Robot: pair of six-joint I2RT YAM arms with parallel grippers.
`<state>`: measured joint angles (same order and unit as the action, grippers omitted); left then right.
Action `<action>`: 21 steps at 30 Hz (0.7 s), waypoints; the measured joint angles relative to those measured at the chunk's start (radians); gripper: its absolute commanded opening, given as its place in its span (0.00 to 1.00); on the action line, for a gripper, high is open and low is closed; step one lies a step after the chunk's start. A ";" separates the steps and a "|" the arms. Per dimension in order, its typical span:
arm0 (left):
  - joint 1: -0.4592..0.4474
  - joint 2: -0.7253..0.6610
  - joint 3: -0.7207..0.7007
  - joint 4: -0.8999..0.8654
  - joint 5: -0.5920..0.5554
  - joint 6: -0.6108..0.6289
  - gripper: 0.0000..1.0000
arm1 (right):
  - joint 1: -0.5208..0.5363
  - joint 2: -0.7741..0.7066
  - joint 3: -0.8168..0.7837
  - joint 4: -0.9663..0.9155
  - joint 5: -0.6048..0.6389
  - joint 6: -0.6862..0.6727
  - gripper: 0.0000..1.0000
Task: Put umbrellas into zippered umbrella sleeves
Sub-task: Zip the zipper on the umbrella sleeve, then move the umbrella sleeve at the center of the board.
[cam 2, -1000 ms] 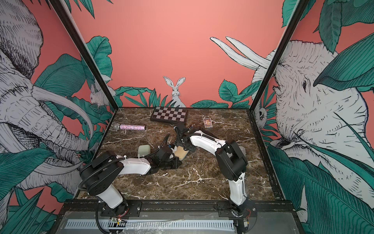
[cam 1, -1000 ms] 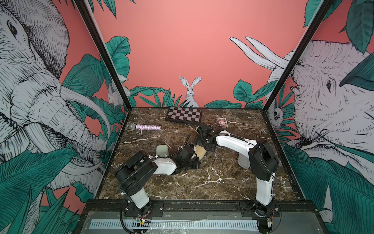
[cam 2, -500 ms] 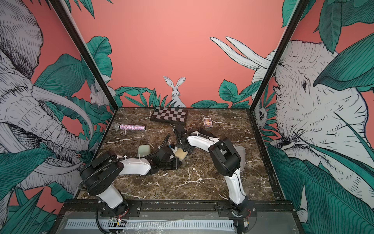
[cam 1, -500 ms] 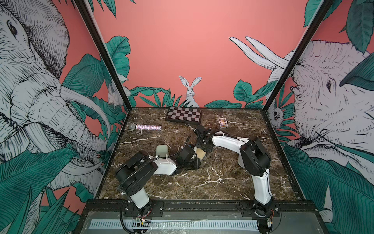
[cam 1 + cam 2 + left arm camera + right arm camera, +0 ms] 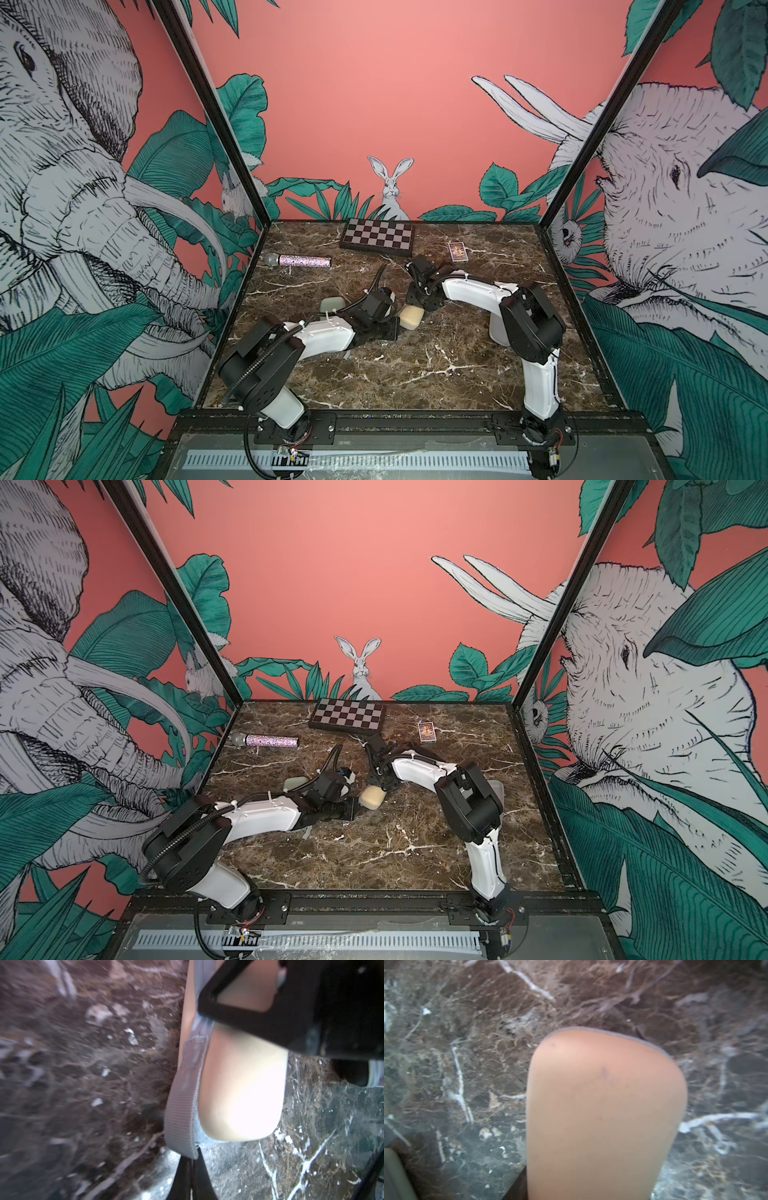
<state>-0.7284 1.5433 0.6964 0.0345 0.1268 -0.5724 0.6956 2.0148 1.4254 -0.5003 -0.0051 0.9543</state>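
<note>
Smooth, round-cornered cream sleeve [image 5: 411, 318] lay on the marble tabletop [image 5: 415, 374]; left fingers [image 5: 180, 1180] pinched its grey tab [image 5: 182, 1095], right fingers [image 5: 239, 1016] crossed it, grip unclear.

Front tabletop [image 5: 415, 374] seemingly open; cream sleeve [image 5: 411, 318] obstructs centre.

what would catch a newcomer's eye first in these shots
The cream sleeve sits in the middle of the marble table, with the left arm and right arm converging on it. Behind lie a glittery microphone, back left, and a checkered board by the back wall.
</note>
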 measured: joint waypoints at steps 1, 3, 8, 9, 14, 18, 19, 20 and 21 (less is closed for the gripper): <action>0.016 -0.005 0.004 -0.013 0.003 0.013 0.00 | 0.000 0.000 -0.002 0.013 -0.013 -0.001 0.12; 0.037 -0.005 0.011 -0.026 0.012 0.029 0.00 | 0.000 0.000 -0.006 0.036 -0.031 -0.004 0.09; 0.047 0.000 0.033 -0.052 0.026 0.050 0.00 | 0.003 0.000 -0.002 0.037 -0.054 -0.035 0.08; 0.047 0.000 0.035 -0.058 0.026 0.056 0.00 | 0.007 0.003 0.008 0.031 -0.057 -0.042 0.08; 0.064 -0.043 0.043 -0.147 -0.003 0.095 0.04 | 0.038 0.059 0.105 -0.019 -0.063 -0.060 0.13; 0.114 -0.121 0.093 -0.328 -0.084 0.100 0.25 | 0.078 0.134 0.215 -0.043 -0.053 -0.045 0.17; 0.127 -0.146 0.115 -0.374 -0.112 0.095 0.27 | 0.087 0.162 0.250 -0.060 -0.050 -0.043 0.18; 0.141 -0.175 0.141 -0.418 -0.140 0.094 0.29 | 0.100 0.191 0.304 -0.086 -0.040 -0.041 0.20; 0.150 -0.198 0.162 -0.452 -0.165 0.094 0.31 | 0.109 0.216 0.351 -0.103 -0.036 -0.041 0.21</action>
<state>-0.5785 1.3457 0.8581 -0.4171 -0.0383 -0.4782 0.8047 2.2307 1.7763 -0.6037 -0.0410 0.9134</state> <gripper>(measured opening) 0.287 0.479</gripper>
